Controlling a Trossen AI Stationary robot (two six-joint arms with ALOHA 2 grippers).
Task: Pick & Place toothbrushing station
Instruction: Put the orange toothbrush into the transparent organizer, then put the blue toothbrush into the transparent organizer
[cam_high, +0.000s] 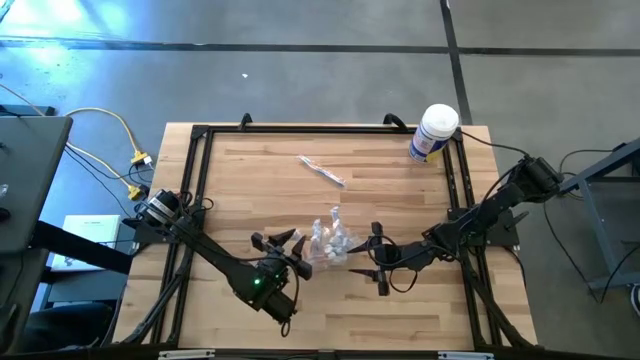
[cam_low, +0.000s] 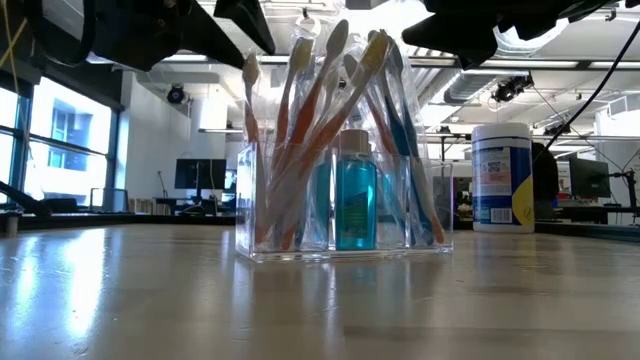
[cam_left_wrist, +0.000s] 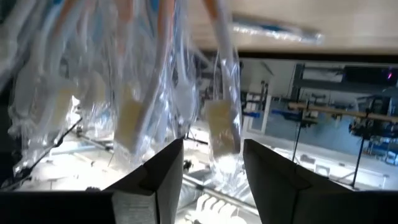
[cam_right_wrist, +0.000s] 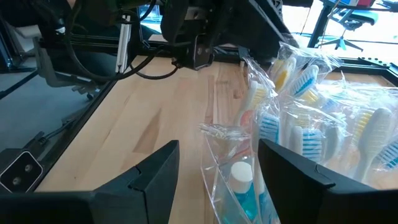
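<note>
Toothbrushing station (cam_low: 345, 200), a clear plastic holder, is seen upright on the wooden table (cam_high: 400, 300), well apart from the white canister (cam_high: 433, 132) that stands at the table's far right corner. In the low view the holder's long axis is seen lying level, broadside to that camera, with its open top upward. Wrapped toothbrushes (cam_low: 300, 110) are held in it with handles down and heads up, fanned outward above the rim. A small blue bottle (cam_low: 355, 195) is seen upright in the middle of the holder, between the brush handles.

In the high view the station (cam_high: 330, 242) is found between the two grippers. The left gripper (cam_high: 288, 250) is placed just beside the station, on the side away from the canister; its jaws are spread, and in the left wrist view the wrapped brush heads (cam_left_wrist: 217, 124) are seen close before its fingers (cam_left_wrist: 158, 180), with nothing gripped. The right gripper (cam_high: 378, 258) is placed just beside the station on the canister's side; its jaws are likewise held wide, and in the right wrist view the station (cam_right_wrist: 298, 137) is seen ahead of and partly between its fingers (cam_right_wrist: 155, 174), without a grip.

One loose wrapped toothbrush (cam_high: 321, 170) is seen lying flat on the table, between the station and the table's far edge, on a slant.
</note>
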